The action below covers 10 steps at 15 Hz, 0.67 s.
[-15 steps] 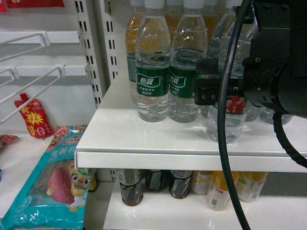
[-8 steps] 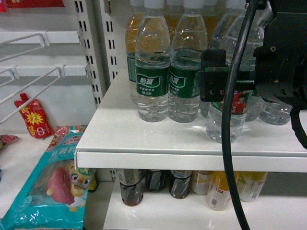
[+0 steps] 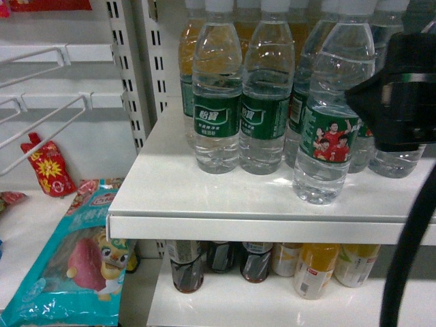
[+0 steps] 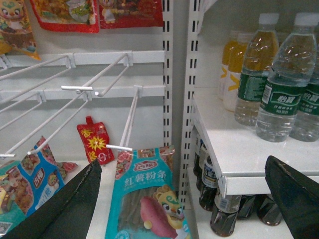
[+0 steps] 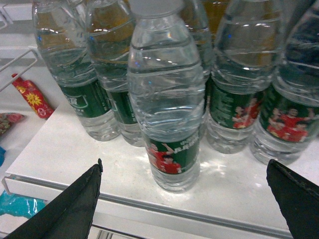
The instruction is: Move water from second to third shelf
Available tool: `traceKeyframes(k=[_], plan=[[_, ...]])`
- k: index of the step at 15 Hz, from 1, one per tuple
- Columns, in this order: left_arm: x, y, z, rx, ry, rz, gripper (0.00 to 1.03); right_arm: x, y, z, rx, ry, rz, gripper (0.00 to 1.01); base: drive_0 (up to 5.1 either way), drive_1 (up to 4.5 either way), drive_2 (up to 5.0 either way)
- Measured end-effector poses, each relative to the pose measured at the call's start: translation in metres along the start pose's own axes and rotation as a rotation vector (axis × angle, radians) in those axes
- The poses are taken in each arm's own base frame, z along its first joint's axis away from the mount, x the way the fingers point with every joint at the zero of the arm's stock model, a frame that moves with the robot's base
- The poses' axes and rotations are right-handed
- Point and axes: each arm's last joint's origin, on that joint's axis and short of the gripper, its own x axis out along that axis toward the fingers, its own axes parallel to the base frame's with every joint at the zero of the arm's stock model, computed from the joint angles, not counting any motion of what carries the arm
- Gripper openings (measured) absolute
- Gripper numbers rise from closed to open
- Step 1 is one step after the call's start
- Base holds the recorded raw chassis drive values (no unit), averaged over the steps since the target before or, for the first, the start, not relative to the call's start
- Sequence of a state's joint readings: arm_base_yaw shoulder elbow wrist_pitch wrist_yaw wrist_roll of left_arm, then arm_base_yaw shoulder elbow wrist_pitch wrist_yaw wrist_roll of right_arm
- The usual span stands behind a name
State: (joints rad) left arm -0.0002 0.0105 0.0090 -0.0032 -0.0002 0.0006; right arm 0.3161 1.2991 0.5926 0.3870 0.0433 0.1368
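Note:
The water bottle (image 3: 330,129) is clear and ribbed, with a green label showing red-shirted figures. It stands upright alone near the front of the white shelf (image 3: 204,197), ahead of a row of similar bottles (image 3: 216,102). In the right wrist view this bottle (image 5: 169,99) stands in line with the gap of my open right gripper (image 5: 184,163) but beyond the fingertips, touching neither finger. In the head view the right gripper (image 3: 392,102) is a dark blur just right of the bottle. My left gripper (image 4: 183,162) is open and empty, low and left of the shelf.
Dark cola bottles (image 3: 186,266) and orange drinks (image 3: 313,269) fill the shelf below. A teal snack bag (image 3: 75,259) and a red pouch (image 3: 46,167) hang left of the upright (image 3: 129,75), among white wire hooks (image 4: 99,79).
My right gripper has drawn back to the right, away from the front water bottle it was covering. The bottle stays upright in the same place.

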Motion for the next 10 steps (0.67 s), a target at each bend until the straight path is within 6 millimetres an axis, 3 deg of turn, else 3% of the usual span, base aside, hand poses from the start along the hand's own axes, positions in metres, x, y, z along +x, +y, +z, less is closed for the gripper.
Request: traceKeyframes(k=[6, 7, 8, 10], plan=[[0.000, 0.000, 0.000, 0.000, 0.000, 0.000, 0.98, -0.076, -0.019, -0.003, 0.026, -0.082, -0.016, 0.98, 0.0, 0.00, 0.0], [0.000, 0.000, 0.000, 0.000, 0.000, 0.000, 0.98, -0.082, -0.020, -0.002, 0.007, -0.188, -0.059, 0.94, 0.0, 0.00, 0.0], [0.000, 0.000, 0.000, 0.000, 0.000, 0.000, 0.98, -0.093, -0.026, -0.006, -0.025, -0.312, -0.177, 0.81, 0.0, 0.00, 0.0], [0.000, 0.000, 0.000, 0.000, 0.000, 0.000, 0.98, -0.112, -0.040, -0.023, -0.052, -0.319, -0.259, 0.54, 0.0, 0.00, 0.0]])
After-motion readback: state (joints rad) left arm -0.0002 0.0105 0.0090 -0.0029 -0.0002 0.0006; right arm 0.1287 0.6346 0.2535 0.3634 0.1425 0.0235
